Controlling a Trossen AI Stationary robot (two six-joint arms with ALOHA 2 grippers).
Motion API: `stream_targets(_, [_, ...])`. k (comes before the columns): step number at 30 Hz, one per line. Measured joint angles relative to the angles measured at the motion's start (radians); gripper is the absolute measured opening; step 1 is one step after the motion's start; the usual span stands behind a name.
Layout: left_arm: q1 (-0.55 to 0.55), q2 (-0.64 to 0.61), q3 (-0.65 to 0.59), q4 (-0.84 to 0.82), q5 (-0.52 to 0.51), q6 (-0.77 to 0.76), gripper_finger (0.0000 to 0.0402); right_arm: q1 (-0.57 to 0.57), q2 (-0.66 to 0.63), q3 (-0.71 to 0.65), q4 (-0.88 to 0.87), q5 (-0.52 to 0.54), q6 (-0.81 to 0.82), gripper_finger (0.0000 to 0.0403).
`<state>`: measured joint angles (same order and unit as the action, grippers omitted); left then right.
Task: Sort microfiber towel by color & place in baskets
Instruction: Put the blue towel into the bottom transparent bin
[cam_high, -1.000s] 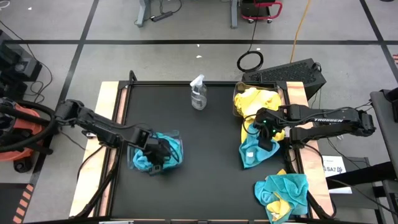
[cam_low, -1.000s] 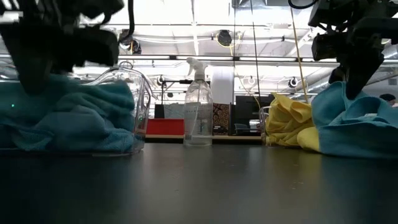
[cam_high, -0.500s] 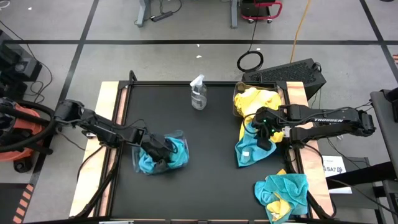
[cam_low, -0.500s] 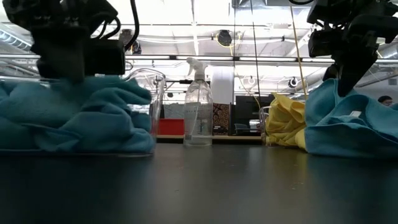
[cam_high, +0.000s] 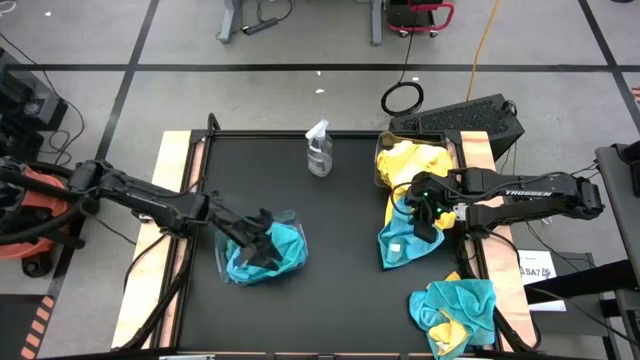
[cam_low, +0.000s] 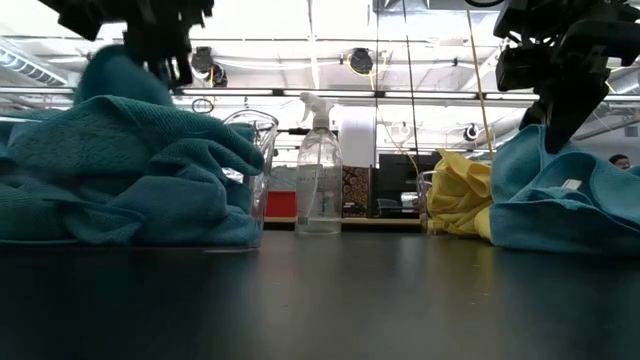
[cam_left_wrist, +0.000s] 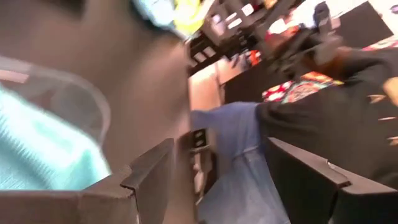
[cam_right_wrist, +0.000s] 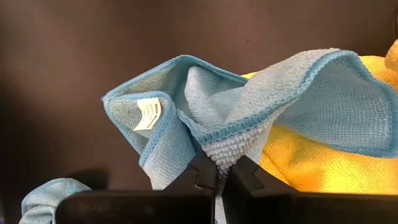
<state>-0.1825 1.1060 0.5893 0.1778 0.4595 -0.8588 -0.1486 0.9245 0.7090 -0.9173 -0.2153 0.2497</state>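
A clear basket (cam_high: 224, 262) at the table's left holds teal-blue microfiber towels (cam_high: 270, 255), heaped high in the low view (cam_low: 130, 170). My left gripper (cam_high: 264, 237) hovers open over that heap, with nothing between its fingers (cam_left_wrist: 221, 146). A second basket (cam_high: 381, 165) at the far right holds yellow towels (cam_high: 412, 160). Just in front of it my right gripper (cam_high: 428, 222) is shut on a teal-blue towel (cam_high: 402, 242). That towel partly covers a yellow one (cam_right_wrist: 311, 168). My left gripper (cam_low: 165, 45) stands beside a raised peak of the teal heap (cam_low: 108, 72); I cannot tell whether it touches it. My right gripper (cam_right_wrist: 219, 167) pinches a bunched fold of the teal-blue towel (cam_right_wrist: 219, 151) between its two fingers, several layers together. The fingers slant down from above. The towel hangs slack below them, and its lower part (cam_high: 398, 252) lies spread on the table.
A clear spray bottle (cam_high: 318, 150) stands at the table's far middle. A mixed pile of teal-blue and yellow towels (cam_high: 455, 310) lies at the near right corner. The dark tabletop (cam_high: 330, 270) between the two arms is bare.
My left gripper has risen over the left basket and tipped up from pointing down toward level, staying open. The teal towels under it have been pulled up into a taller heap, and the basket has slid a little toward the table's right.
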Motion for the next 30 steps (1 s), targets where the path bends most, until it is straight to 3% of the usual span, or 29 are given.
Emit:
stream_targets(8, [0.0, -0.095, 0.002, 0.118, -0.043, -0.013, 0.0255, 0.0, 0.0, 0.0, 0.002, 0.0, 0.002, 0.0])
stream_targets(21, [-0.001, -0.08, 0.003, 0.04, -0.293, 0.294, 0.0255, 0.0, 0.0, 0.0, -0.04, -0.03, 0.038, 0.0005])
stream_targets(25, [-0.001, -0.08, 0.003, 0.096, -0.303, 0.317, 0.0255, 0.0, -0.016, 0.0, -0.033, -0.042, 0.057, 0.005])
stream_targets(30, [-0.001, -0.08, 0.003, 0.143, -0.304, 0.324, 0.0255, 0.0, -0.046, 0.046, 0.026, -0.052, 0.083, 0.0161])
